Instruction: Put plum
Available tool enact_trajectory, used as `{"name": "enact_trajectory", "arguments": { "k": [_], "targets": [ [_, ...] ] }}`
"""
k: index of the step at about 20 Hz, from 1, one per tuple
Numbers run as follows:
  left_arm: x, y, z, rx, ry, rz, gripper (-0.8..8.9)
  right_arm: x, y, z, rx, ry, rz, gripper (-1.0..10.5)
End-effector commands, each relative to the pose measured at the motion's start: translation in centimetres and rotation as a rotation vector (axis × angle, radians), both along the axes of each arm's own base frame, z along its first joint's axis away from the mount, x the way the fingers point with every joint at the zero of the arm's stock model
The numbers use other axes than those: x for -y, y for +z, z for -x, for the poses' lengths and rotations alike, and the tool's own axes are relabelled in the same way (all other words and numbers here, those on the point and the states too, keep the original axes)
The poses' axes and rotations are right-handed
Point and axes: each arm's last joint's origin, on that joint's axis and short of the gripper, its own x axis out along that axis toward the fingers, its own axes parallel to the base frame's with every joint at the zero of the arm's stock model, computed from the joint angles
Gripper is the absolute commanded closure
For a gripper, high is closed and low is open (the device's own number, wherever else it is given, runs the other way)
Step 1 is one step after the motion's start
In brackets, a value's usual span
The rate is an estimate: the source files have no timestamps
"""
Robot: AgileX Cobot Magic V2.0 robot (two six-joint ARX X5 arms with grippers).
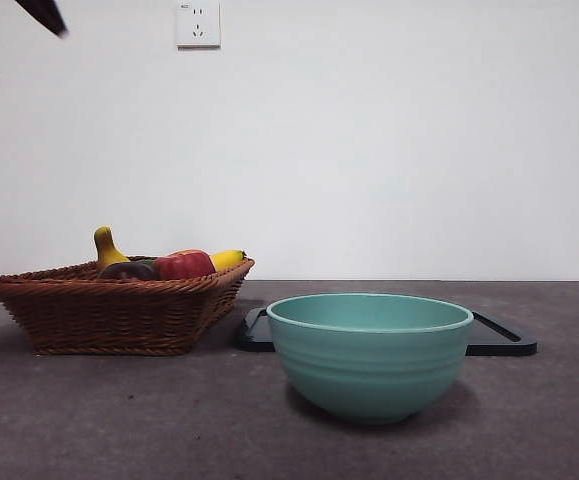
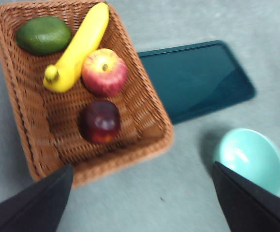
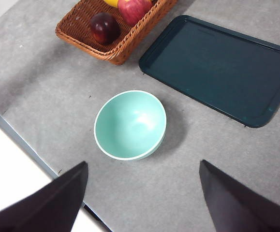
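Nearest me, the teal bowl (image 1: 369,352) is sitting lower centre. I'm seeing the plum (image 1: 129,270), round and axis-less, half-hidden behind the basket (image 1: 109,315) rim at left. Both tools (image 2: 140,203) (image 3: 142,198) are hanging spread, empty.

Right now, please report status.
Both grippers open, high, holding nothing. Plum in basket, beside apple. Nothing on top of it.
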Motion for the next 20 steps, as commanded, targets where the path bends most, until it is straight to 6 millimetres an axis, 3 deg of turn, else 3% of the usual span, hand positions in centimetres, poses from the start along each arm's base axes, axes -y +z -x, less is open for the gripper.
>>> {"name": "enact_trajectory", "arguments": {
  "k": [1,4,10,17,20],
  "targets": [
    [1.2,-0.4,-2.6,-0.014,0.003,-0.048,3.55,-0.1,0.6,0.0,0.015,-0.001,-0.012,5.8],
    [3.0,-2.4,-5.8,-0.034,0.01,-0.116,3.6,-0.1,0.6,0.0,0.014,-0.001,-0.012,5.8],
    [5.4,-7.4,-10.1,-0.111,-0.011,-0.187,3.79,-0.1,0.6,0.0,0.01,-0.005,-0.015,5.8],
    [6.6,-12.9,-13.1,-0.197,-0.039,-0.254,3.78,-0.1,0.5,0.0,0.002,-0.009,-0.019,5.8],
    [6.7,-13.9,-13.7,-0.198,-0.03,-0.266,3.79,-0.1,0.5,0.0,-0.002,-0.013,-0.022,5.8]
  ]
}}
